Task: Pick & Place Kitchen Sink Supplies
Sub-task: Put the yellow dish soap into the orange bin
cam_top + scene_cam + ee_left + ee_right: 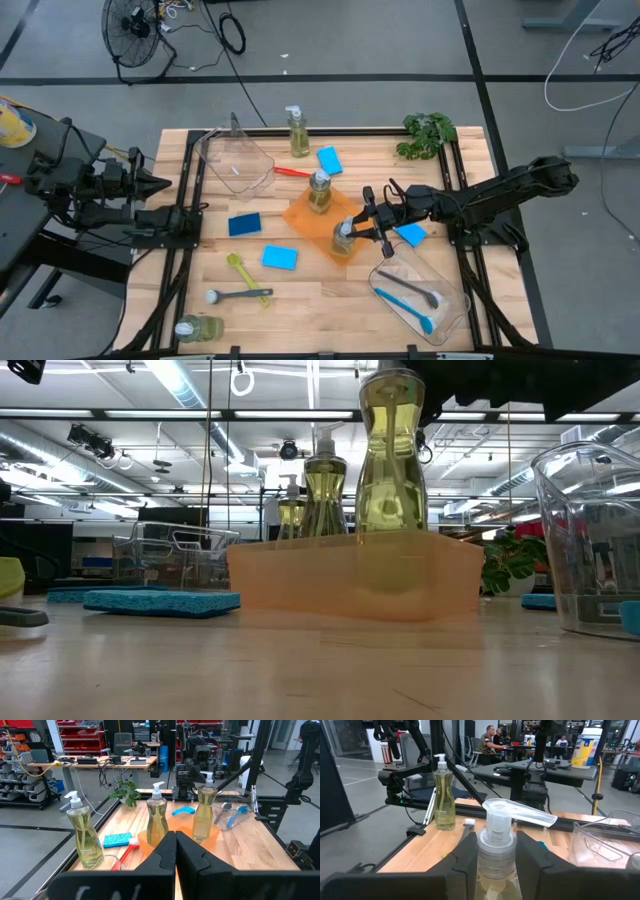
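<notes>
Right gripper [366, 226] reaching in over the middle of the table, fingers clamped on the neck of a soap pump bottle [343, 238], just under its clear pump head. Same grip plain in the right wrist view: two dark fingers [465, 855] pressed to either side of the bottle's collar. Bottle standing upright in the shallow orange tray [300, 215], at the corner nearest the right arm. Second pump bottle [319, 191] upright in the same tray, toward the table's far side. Third bottle [297, 131] upright on bare wood near the far edge, beside an empty clear bin [236, 160]. Fourth bottle [199, 327] upright at the near left corner.

Blue sponges scattered around the tray: one [329, 159] beyond it, one [244, 224] to its left, one [279, 258] nearer, one [410, 235] partly under the right arm. Blue brush [405, 306] lying in the near right bin [452, 318].

Left gripper [155, 184] parked off the table's left edge, jaws fully closed, holding nothing.
</notes>
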`<act>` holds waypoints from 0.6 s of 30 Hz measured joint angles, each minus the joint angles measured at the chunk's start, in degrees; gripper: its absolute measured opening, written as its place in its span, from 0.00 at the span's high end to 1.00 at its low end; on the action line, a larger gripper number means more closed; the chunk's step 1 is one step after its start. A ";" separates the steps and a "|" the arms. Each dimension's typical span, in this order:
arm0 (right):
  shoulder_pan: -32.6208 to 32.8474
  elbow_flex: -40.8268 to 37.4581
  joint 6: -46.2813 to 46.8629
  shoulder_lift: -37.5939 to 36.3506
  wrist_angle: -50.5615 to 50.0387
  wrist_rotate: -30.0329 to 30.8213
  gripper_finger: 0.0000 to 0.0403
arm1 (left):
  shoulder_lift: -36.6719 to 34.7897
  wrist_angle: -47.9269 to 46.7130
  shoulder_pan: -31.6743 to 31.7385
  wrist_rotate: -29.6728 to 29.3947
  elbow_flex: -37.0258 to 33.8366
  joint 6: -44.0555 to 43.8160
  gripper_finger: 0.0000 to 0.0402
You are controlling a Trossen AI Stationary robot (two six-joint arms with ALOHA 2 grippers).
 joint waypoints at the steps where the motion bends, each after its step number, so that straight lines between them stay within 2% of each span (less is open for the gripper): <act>1: -0.01 0.00 -0.40 -0.07 -0.04 0.05 0.76 | 0.00 0.00 0.01 -0.01 0.00 0.01 0.99; 10: -0.12 -0.06 -4.03 -2.22 -4.81 1.64 0.76 | 0.00 0.01 0.01 0.00 0.00 0.02 0.99; 18: -2.06 -4.37 -4.49 -5.65 -3.44 2.38 0.76 | 0.00 0.02 0.01 -0.01 0.00 0.00 0.99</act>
